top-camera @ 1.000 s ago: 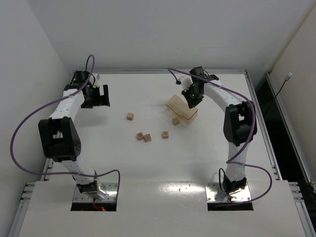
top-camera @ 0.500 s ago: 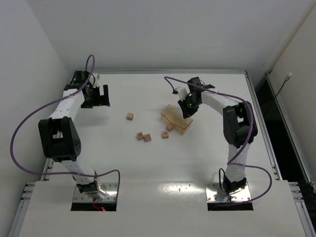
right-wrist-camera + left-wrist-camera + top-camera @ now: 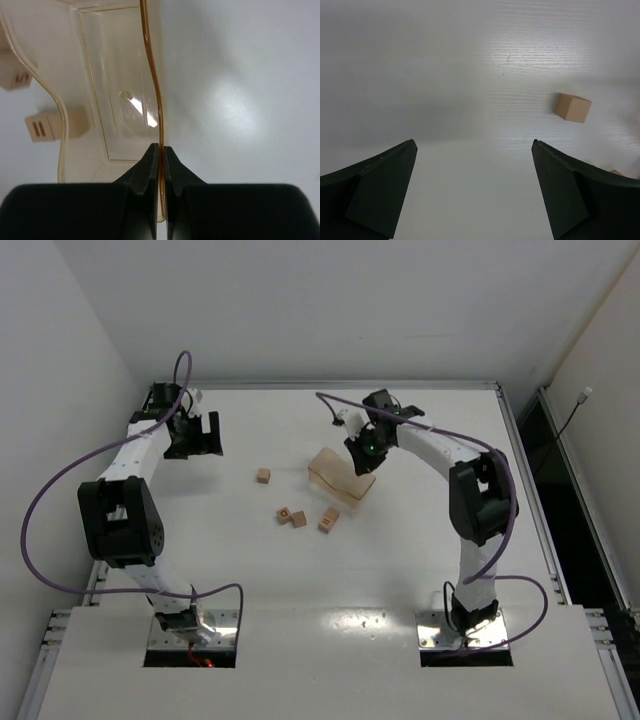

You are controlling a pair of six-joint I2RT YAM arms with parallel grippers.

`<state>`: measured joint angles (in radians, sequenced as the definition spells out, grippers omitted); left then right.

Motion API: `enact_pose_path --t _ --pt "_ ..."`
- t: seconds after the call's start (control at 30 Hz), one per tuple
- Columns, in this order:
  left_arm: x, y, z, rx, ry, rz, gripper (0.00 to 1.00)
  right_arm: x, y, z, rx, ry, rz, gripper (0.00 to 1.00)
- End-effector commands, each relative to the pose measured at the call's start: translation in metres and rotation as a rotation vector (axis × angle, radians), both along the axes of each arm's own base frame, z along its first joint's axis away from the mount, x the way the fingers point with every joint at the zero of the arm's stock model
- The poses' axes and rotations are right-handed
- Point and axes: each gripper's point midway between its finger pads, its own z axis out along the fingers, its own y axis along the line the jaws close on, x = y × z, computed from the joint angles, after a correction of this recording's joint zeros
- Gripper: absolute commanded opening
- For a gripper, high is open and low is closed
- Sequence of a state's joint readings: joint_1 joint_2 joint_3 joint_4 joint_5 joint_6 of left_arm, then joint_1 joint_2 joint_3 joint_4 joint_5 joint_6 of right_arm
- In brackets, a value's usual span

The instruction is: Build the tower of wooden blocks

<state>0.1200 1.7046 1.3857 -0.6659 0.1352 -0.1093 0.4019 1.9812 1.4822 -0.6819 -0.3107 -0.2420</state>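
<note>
Top external view: we find the wood blocks (image 3: 299, 519) lying unstacked at mid-table (image 3: 420, 540). The right gripper (image 3: 160, 147) pinches the wall of the translucent tray (image 3: 120, 95) just beside them. The left gripper (image 3: 475, 145) stands wide near the far left corner, holding nothing.

- table (image 3: 420, 540): white, smooth, faint grain, soft sheen
- wood blocks (image 3: 573, 107): bare pale wood, matt
- tray (image 3: 120, 110): translucent tan plastic, glossy
- left hand (image 3: 474, 150): black plastic, matt
</note>
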Motion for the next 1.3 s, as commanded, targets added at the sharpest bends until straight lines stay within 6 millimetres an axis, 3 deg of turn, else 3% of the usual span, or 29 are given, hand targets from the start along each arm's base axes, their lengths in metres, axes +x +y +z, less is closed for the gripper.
enact_pose_path --t 0.0,0.03,0.1,0.13,0.17,0.2,0.23,0.43,0.7,0.77,0.8,0.87,0.9,0.97,1.1,1.27 --pt "0.005 0.005 0.023 0.005 -0.057 -0.002 0.99 0.070 0.006 0.074 0.105 -0.220 -0.102 0.00" --pt "0.005 0.007 0.023 0.012 -0.056 0.003 0.99 0.090 0.011 0.098 0.127 -0.288 -0.123 0.00" --pt "0.007 0.011 0.027 0.014 -0.066 0.012 0.99 0.110 0.010 0.092 0.090 -0.295 -0.162 0.00" --pt "0.006 0.015 0.029 0.014 -0.066 0.021 0.99 0.129 0.014 0.114 0.104 -0.354 -0.172 0.00" --pt "0.009 0.015 0.034 0.010 -0.078 0.029 0.99 0.140 0.013 0.114 0.087 -0.369 -0.187 0.00" --pt "0.008 0.023 0.034 0.005 -0.077 0.057 0.99 0.147 0.016 0.091 0.068 -0.330 -0.186 0.00" --pt "0.008 0.024 0.036 -0.011 -0.080 0.057 0.99 0.163 0.021 0.108 0.083 -0.386 -0.171 0.00" --pt "0.005 0.049 0.039 -0.079 -0.072 0.124 0.99 0.193 0.052 0.071 0.075 -0.448 -0.032 0.00" --pt "-0.003 0.061 0.032 -0.100 -0.039 0.156 0.97 0.211 0.089 0.081 0.158 -0.542 0.006 0.00" --pt "-0.004 0.063 0.032 -0.093 -0.037 0.161 0.97 0.217 0.086 0.078 0.132 -0.548 -0.075 0.00" --pt "-0.004 0.063 0.032 -0.088 -0.038 0.154 0.97 0.228 0.078 0.083 0.124 -0.570 -0.198 0.00" --pt "-0.004 0.063 0.032 -0.087 -0.038 0.154 0.97 0.228 0.085 0.084 0.187 -0.544 -0.249 0.00" --pt "-0.003 0.062 0.032 -0.095 -0.039 0.149 0.97 0.223 0.095 0.093 0.258 -0.520 -0.248 0.00" --pt "-0.006 0.063 0.028 -0.088 -0.027 0.156 0.97 0.223 0.097 0.106 0.334 -0.490 -0.302 0.00" --pt "-0.009 0.066 0.025 -0.090 -0.018 0.166 0.97 0.194 0.137 0.132 0.596 -0.303 -0.343 0.00" --pt "-0.012 0.069 0.021 -0.087 -0.010 0.168 0.97 0.160 0.175 0.134 0.818 -0.011 -0.468 0.00"
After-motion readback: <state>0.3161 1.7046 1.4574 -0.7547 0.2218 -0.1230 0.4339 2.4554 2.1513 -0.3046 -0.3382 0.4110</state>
